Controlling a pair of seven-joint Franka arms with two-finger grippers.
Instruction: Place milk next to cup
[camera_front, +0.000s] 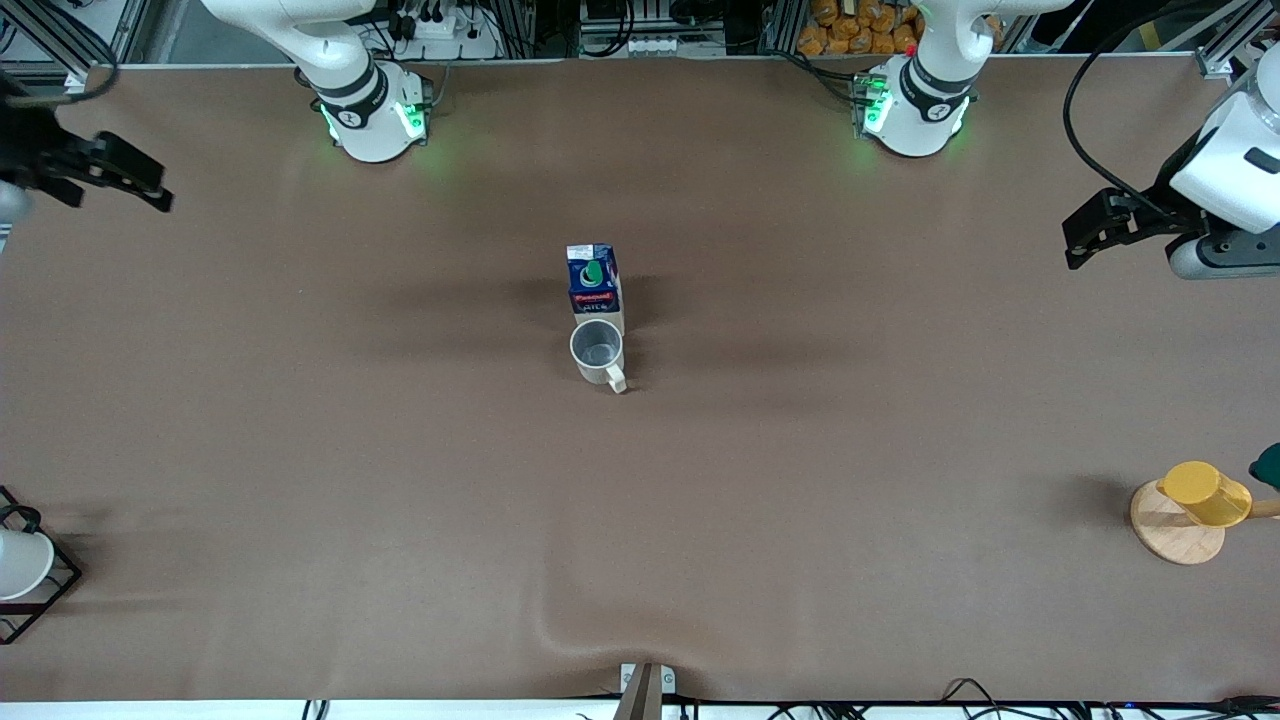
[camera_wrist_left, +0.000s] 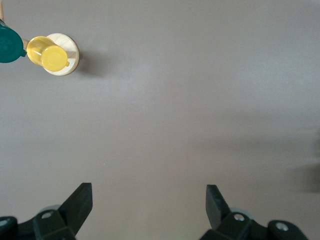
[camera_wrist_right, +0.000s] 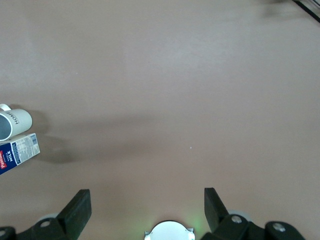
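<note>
The right gripper (camera_front: 150, 185) is hanging over the right arm's end of the surface (camera_front: 300, 450), fingers spread and holding nothing. In the middle, the milk (camera_front: 594, 283) is standing upright, touching or just beside the cup (camera_front: 598, 351), which is sitting nearer the front camera. The left gripper (camera_front: 1085, 235) is hovering over the left arm's end, fingers apart and empty. Judging by this, the placement looks done; nothing seems left.

Glossy ceramic cup (camera_front: 598, 351), matt table (camera_front: 300, 400)
</note>
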